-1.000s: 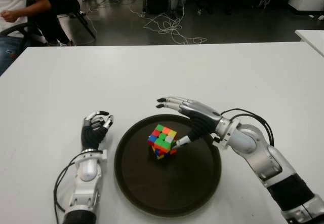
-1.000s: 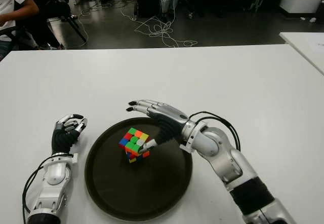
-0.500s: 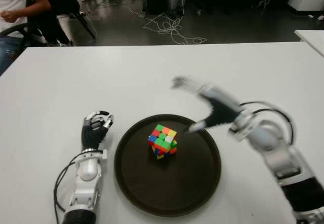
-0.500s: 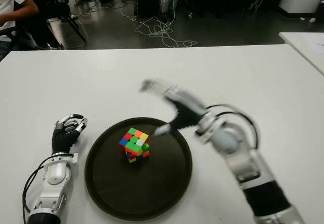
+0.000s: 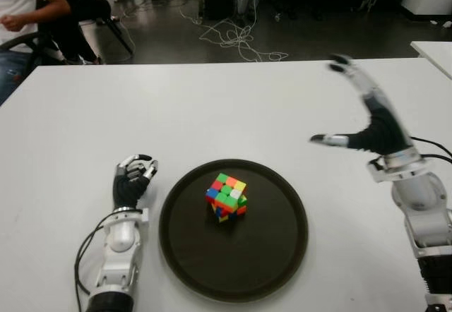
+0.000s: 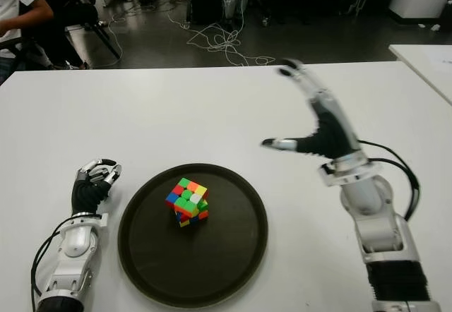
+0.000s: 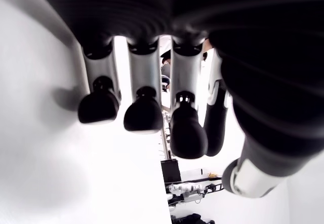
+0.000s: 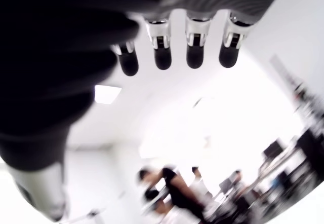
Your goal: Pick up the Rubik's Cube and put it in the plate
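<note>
A multicoloured Rubik's Cube [image 5: 226, 197] sits inside the round dark plate [image 5: 272, 255], slightly left of its middle. My right hand [image 5: 357, 111] is raised above the table to the right of the plate, fingers spread and thumb out, holding nothing; its wrist view shows straight fingers [image 8: 195, 49] against the ceiling. My left hand [image 5: 133, 179] shows on the table just left of the plate with fingers curled; its wrist view shows bent fingertips [image 7: 144, 115] with nothing in them.
The white table [image 5: 212, 107] stretches wide around the plate. A seated person [image 5: 25, 1] is beyond the far left corner. Cables [image 5: 236, 40] lie on the floor behind. Another white table's corner [image 5: 434, 47] shows at the far right.
My right hand has let go of the cube, lifted off the plate and swung up and to the right. The cube stays in the plate. The left hand has not moved.
</note>
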Robot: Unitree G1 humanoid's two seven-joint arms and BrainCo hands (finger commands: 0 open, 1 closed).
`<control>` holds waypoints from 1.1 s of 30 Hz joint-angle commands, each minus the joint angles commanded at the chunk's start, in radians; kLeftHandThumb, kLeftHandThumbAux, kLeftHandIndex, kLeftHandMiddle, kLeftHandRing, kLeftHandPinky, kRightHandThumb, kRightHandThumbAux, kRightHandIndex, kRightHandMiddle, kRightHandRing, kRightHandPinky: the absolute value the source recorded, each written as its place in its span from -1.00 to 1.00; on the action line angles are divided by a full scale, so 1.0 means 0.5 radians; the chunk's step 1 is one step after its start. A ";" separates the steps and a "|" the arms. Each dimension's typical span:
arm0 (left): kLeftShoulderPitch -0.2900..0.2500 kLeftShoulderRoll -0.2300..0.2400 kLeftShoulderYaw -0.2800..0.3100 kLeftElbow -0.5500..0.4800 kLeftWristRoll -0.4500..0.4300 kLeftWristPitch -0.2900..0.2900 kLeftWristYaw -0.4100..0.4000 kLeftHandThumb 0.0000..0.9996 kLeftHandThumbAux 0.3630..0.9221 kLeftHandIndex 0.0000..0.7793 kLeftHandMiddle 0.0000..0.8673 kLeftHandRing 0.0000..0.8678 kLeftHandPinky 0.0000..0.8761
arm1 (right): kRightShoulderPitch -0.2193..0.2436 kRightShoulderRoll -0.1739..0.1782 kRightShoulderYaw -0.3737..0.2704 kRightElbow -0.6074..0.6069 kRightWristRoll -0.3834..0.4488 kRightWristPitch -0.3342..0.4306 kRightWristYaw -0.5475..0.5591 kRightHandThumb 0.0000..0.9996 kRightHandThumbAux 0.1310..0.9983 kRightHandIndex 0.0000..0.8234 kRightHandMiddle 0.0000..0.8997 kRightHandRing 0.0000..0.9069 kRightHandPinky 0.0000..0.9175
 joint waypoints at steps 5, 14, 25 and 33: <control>-0.009 0.005 0.003 0.023 -0.006 -0.018 -0.007 0.41 0.23 0.13 0.85 0.90 0.85 | 0.027 0.061 -0.025 -0.035 0.043 0.078 -0.034 -1.00 0.33 -1.00 -1.00 -1.00 -1.00; -0.009 0.007 0.010 0.046 -0.027 -0.094 -0.047 0.41 0.23 0.13 0.86 0.90 0.84 | 0.161 0.111 -0.035 0.092 -0.105 -0.050 -0.229 -1.00 0.34 -1.00 -1.00 -1.00 -1.00; -0.028 0.027 0.004 0.110 0.009 -0.149 -0.025 0.41 0.23 0.13 0.85 0.90 0.84 | 0.319 0.146 0.007 0.114 -0.104 -0.009 -0.223 -1.00 0.32 -1.00 -1.00 -1.00 -1.00; -0.027 0.018 0.011 0.096 -0.021 -0.153 -0.041 0.41 0.23 0.13 0.86 0.91 0.84 | 0.420 0.255 0.046 0.063 -0.002 0.107 -0.178 -1.00 0.34 -1.00 -1.00 -1.00 -1.00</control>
